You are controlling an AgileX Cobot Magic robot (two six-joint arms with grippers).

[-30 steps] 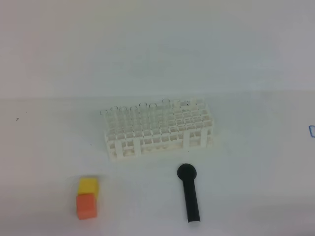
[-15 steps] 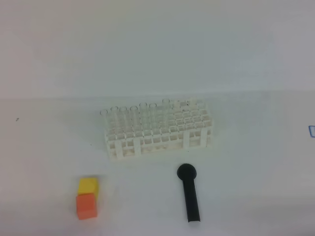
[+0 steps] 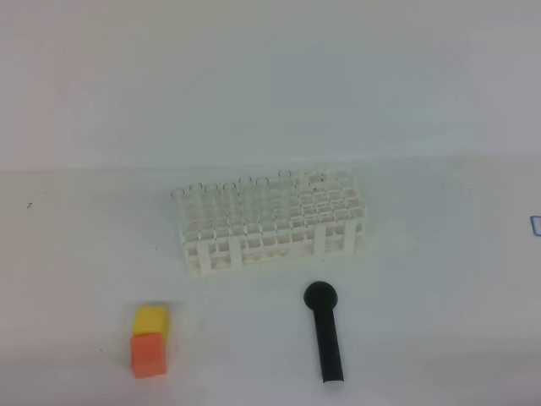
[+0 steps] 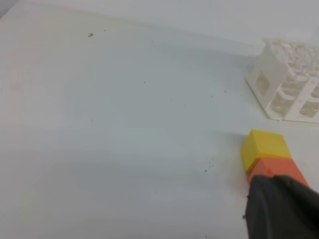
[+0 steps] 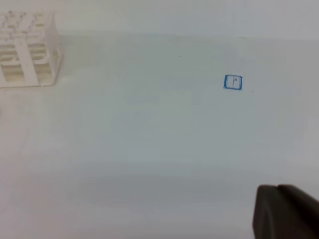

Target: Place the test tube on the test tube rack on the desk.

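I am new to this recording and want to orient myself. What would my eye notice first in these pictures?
The white plastic test tube rack, a grid of small square holes with clear tubes standing in its far rows, sits mid-desk. Nearer the camera, a black round-headed stick tool lies to its right. To the left, a small yellow block touches a small orange block.

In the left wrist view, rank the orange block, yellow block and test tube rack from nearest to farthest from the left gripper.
1. orange block, touching the left gripper's dark edge, lower right.
2. yellow block, just beyond it.
3. test tube rack, upper right.
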